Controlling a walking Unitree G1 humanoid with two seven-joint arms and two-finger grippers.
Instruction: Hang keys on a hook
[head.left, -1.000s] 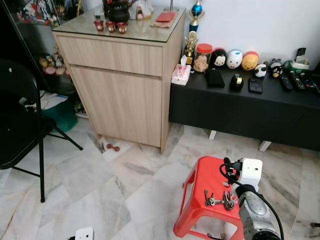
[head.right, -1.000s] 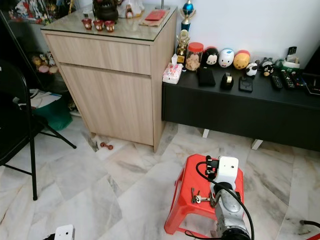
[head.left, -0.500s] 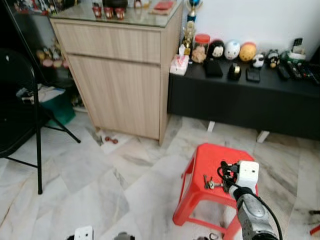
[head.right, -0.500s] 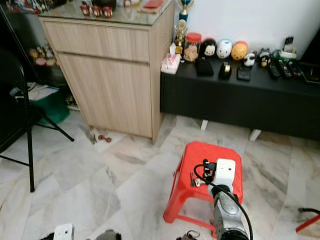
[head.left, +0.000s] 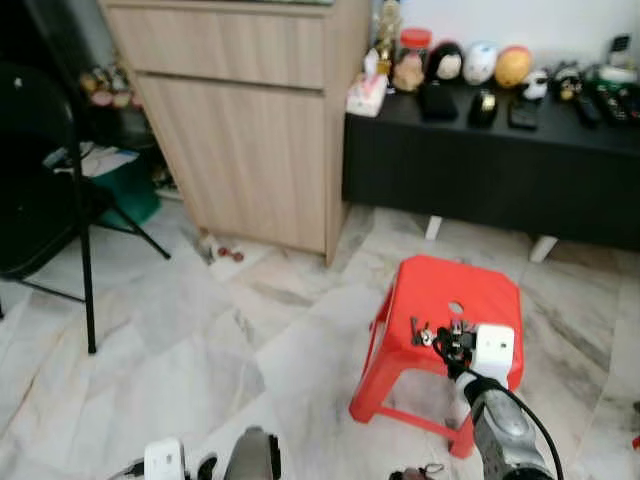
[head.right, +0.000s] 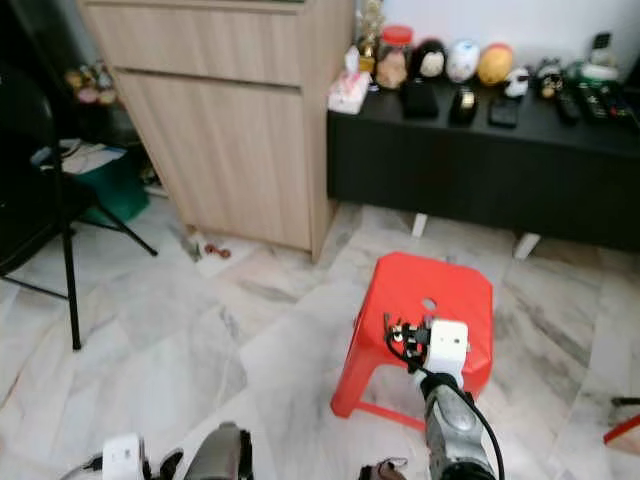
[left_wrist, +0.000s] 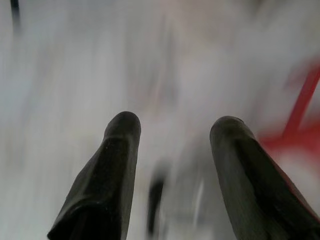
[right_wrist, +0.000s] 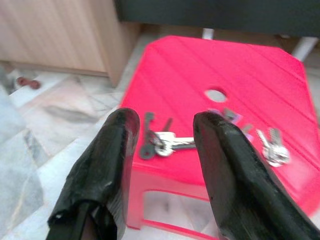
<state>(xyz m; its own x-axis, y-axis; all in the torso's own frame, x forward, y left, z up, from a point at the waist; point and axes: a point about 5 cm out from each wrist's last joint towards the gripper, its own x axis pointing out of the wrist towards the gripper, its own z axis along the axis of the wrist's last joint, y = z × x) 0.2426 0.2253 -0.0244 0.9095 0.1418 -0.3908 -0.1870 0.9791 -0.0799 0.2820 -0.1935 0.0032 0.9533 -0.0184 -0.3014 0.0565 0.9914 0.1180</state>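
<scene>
The robot has tipped its view down and its right gripper (right_wrist: 162, 130) now hangs spread open just above the keys (right_wrist: 162, 141) on the near edge of the red stool (head.left: 450, 295), poised to grasp, while the left gripper (left_wrist: 172, 137), also open, moves fast, low

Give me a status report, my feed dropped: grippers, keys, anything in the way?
Right gripper open, poised over the keys. Keys flat on the red stool, not gripped. Left gripper open, low over floor. Nothing between fingers and keys.
</scene>
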